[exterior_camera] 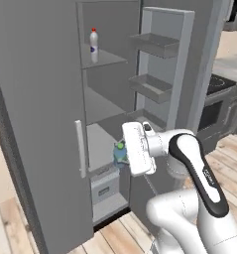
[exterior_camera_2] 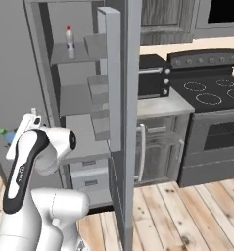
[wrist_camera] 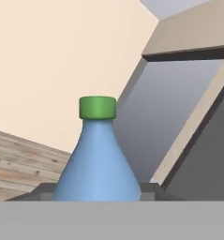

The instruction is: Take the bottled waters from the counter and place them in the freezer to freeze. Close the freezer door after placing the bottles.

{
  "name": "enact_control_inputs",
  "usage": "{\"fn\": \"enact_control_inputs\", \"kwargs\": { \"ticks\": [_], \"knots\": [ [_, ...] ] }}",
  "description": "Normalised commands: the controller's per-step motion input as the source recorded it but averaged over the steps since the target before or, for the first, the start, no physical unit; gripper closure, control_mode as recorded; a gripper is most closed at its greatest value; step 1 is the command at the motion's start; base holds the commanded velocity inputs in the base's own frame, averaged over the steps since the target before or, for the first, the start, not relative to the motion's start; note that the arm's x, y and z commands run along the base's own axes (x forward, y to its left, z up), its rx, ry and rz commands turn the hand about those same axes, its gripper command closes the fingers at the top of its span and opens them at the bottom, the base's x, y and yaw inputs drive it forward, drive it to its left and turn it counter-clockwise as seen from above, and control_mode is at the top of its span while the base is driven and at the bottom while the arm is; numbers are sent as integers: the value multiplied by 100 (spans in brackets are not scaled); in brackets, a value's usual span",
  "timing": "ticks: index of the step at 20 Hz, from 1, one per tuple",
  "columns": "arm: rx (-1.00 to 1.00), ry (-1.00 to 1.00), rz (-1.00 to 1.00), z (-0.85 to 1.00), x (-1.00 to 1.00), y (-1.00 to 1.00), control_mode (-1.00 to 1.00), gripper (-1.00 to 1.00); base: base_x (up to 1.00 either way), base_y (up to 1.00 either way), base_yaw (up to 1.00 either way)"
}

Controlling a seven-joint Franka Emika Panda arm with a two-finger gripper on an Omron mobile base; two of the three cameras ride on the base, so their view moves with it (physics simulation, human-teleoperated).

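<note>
My gripper point(exterior_camera: 121, 158) is shut on the translucent blue bottled water point(exterior_camera: 120, 152) with the green cap, which I hold at the open freezer point(exterior_camera: 102, 106), level with its lower shelf. In the hand view this bottle point(wrist_camera: 98, 164) stands upright between my dark fingertips point(wrist_camera: 150, 190). From the right base view it point(exterior_camera_2: 8, 136) shows left of my hand. The whitish bottled water with the red cap point(exterior_camera: 93, 45) point(exterior_camera_2: 69, 42) stands on the freezer's upper shelf. The freezer door point(exterior_camera: 162, 64) point(exterior_camera_2: 117, 73) is swung wide open, its inner bins showing.
The fridge's other grey door point(exterior_camera: 40, 124), with a silver handle, is closed on the left. A drawer box point(exterior_camera: 105, 184) sits low in the freezer. A black toaster oven point(exterior_camera_2: 152, 76) on the counter point(exterior_camera_2: 160, 105) and the stove point(exterior_camera_2: 211, 98) stand to the right.
</note>
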Motion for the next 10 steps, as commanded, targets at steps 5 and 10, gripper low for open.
{"fn": "enact_control_inputs", "kwargs": {
  "ticks": [5,10],
  "knots": [
    [0,0,0,0,0,0,100,100,80,13,-18],
    [0,0,0,0,0,0,100,100,46,9,-14]
  ]
}}
